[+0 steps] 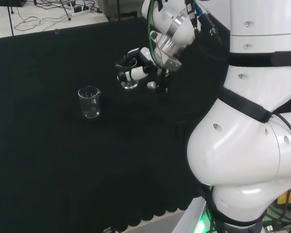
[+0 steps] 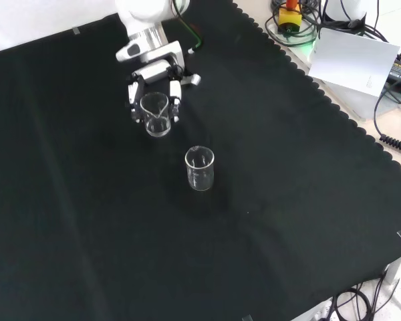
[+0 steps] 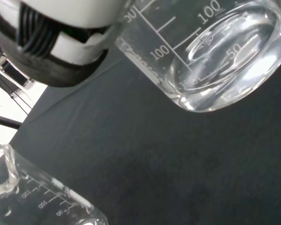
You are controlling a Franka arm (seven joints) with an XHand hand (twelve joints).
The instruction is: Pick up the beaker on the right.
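Hand [image 2: 154, 90] low over the black cloth [image 2: 267, 200], fingers curled round the clear beaker [image 2: 156, 115]. It looks lifted, though that's hard to judge. Second beaker [image 2: 200, 168] stands near, apart.

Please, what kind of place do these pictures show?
Probably a robotics lab bench set up for glassware handling: a black cloth covers it, two clear graduated beakers are in use, one free-standing and one in the hand, and cables lie behind.
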